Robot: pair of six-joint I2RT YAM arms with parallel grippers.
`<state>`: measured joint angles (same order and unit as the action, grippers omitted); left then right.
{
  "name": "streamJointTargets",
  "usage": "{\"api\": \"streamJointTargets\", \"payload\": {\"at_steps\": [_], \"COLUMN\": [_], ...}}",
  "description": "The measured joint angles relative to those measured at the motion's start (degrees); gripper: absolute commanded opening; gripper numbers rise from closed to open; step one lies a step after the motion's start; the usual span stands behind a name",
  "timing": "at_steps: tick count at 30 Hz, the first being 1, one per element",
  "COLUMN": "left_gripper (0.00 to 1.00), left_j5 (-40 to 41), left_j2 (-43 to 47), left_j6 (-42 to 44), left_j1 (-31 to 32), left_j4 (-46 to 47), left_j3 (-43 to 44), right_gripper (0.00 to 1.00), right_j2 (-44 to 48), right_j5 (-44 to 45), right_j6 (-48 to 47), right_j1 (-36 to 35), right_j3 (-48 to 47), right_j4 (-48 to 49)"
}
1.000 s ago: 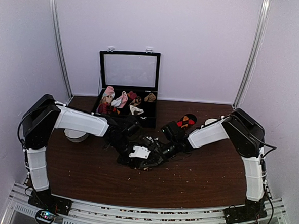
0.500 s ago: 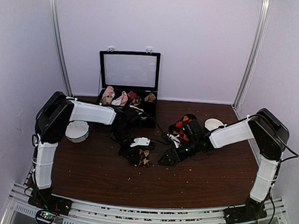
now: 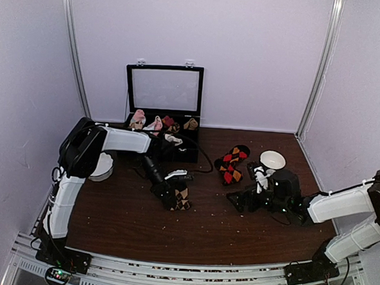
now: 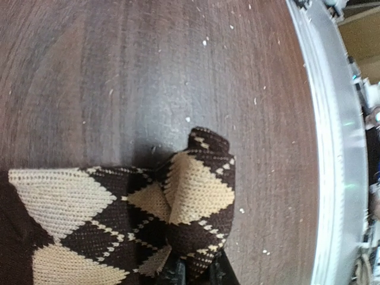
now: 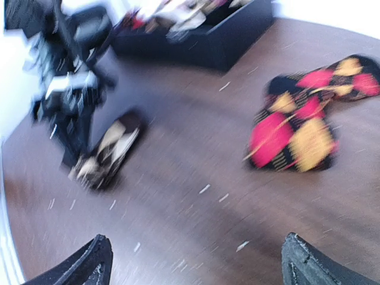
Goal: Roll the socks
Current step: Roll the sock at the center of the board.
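While our left gripper pinches the tan sock, we find the red-orange sock lying just ahead of our wide-open right gripper.

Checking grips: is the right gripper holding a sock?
No, the right gripper stands open and empty; the red sock lies apart on the table.

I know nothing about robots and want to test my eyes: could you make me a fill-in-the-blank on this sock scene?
1. The left gripper is shut on a black sock with ___ diamonds.
2. The right gripper stands ___, holding nothing.
3. The loose socks on the table have orange and ___ diamonds.
Missing words: tan; open; red.
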<state>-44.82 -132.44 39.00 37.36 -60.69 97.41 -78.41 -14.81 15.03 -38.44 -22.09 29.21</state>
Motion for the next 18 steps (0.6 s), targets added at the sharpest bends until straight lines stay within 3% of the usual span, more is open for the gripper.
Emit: {"api": "streamJointTargets", "payload": {"at_steps": [7,10,15,18], "left_gripper": [0.10,0.10,0.10,0.10], "left_j5": [-4.6,-5.5,-7.1,-7.5], "left_j2": [-2.3,-2.9,-3.8,-3.9], "left_j6": [-1.0,-0.9,0.3,0.9], "left_j1": [-1.3,-1.3,-1.4,-1.4], "left_j4": [-3.6,-5.1,-7.7,-8.5], "left_j3": [1.1,1.2,1.6,1.6], "right_gripper": [1.00,1.00,1.00,1.00], "right_j2": [-0.5,-3.0,-16.5,-17.5], "right_j5": [8.4,3.5,-8.4,-9.3], "right_j6": [3.0,6.1,19.9,21.0], "right_j1": [1.8,4.4,14.2,13.4], "right_j3": [-2.4,-3.1,0.0,2.3], "right_j4": [7.3,12.4,36.3,38.9]}}
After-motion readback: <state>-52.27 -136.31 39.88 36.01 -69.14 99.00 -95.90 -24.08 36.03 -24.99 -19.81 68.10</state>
